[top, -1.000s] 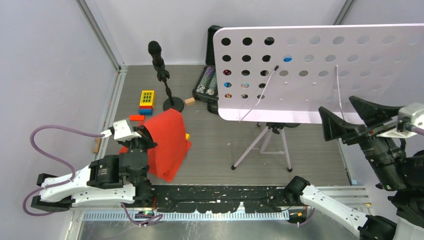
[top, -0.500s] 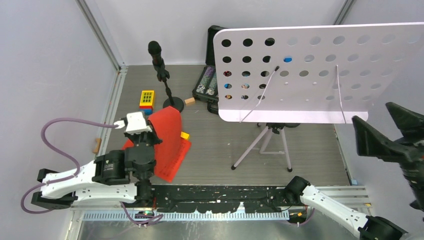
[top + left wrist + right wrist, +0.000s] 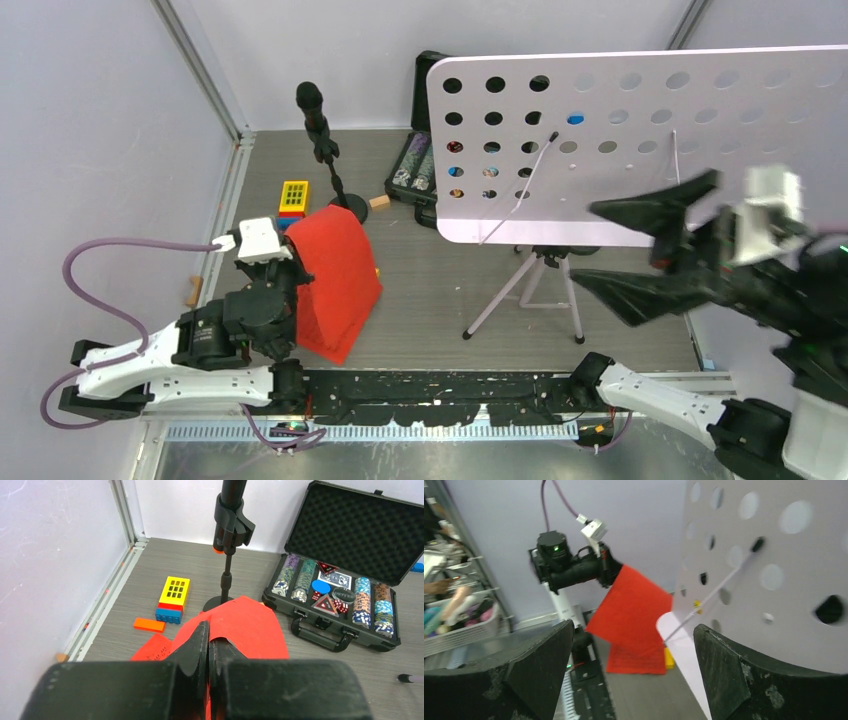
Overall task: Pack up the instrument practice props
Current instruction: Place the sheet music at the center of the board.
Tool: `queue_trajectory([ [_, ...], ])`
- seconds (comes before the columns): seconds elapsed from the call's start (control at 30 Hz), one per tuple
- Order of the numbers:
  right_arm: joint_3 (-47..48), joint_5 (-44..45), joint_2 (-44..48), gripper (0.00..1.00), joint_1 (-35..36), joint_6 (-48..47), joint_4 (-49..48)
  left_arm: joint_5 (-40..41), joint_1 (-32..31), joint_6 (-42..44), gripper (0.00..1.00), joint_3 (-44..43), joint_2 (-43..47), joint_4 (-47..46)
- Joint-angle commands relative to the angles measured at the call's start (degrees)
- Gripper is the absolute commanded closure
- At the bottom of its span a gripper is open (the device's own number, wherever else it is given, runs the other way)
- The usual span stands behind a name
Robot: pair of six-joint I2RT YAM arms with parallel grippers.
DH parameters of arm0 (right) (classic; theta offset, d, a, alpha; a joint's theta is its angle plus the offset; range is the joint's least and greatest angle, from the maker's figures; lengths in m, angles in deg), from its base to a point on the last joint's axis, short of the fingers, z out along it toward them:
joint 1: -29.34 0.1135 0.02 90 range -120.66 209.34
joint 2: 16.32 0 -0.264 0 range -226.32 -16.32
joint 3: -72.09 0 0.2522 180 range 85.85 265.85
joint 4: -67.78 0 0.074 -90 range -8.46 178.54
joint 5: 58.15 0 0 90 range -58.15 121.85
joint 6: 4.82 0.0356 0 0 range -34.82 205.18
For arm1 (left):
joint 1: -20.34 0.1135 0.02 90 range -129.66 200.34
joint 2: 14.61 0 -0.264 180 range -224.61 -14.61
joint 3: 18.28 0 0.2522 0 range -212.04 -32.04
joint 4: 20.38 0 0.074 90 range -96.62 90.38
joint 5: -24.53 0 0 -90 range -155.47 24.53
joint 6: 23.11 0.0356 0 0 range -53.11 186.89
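A red cloth sits at the left of the desk point(image 3: 450, 290), seen from above, its top part lifted tent-like by the left pincer point(image 3: 298, 265). The right pincer point(image 3: 585, 243) hovers by the white music rack point(image 3: 640, 130).

Left wrist view: jaws pinched shut on that cloth's edge.

Right wrist view: jaws gaping, empty, rack close ahead.

Handling the red cloth seems the step; next needs carrying it clear without tearing or slipping.

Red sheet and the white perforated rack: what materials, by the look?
Red sheet: matte fabric; it bends and drapes from the shut left pincer. Music rack: smooth white panel with punched round holes, likely painted sheet metal, possibly plastic.
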Motion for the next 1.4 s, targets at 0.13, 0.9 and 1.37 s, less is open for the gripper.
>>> queue_trajectory([
  [0.13, -3.84, -0.27, -7.99, 0.05, 14.45, 6.66, -4.85, 4.59, -0.13, 5.76, 1.0, -1.82, -1.01, -5.1],
  [0.9, -7.33, 23.4, -18.47, 0.06, 43.72, -6.78, -4.43, 5.42, -0.13, 7.69, 1.0, -1.13, -1.18, -9.29],
  [1.37, -19.36, 66.34, -30.56, 0.04, 71.5, -22.57, -22.85, 4.91, -0.15, 11.95, 1.0, -2.17, -0.29, -11.22],
])
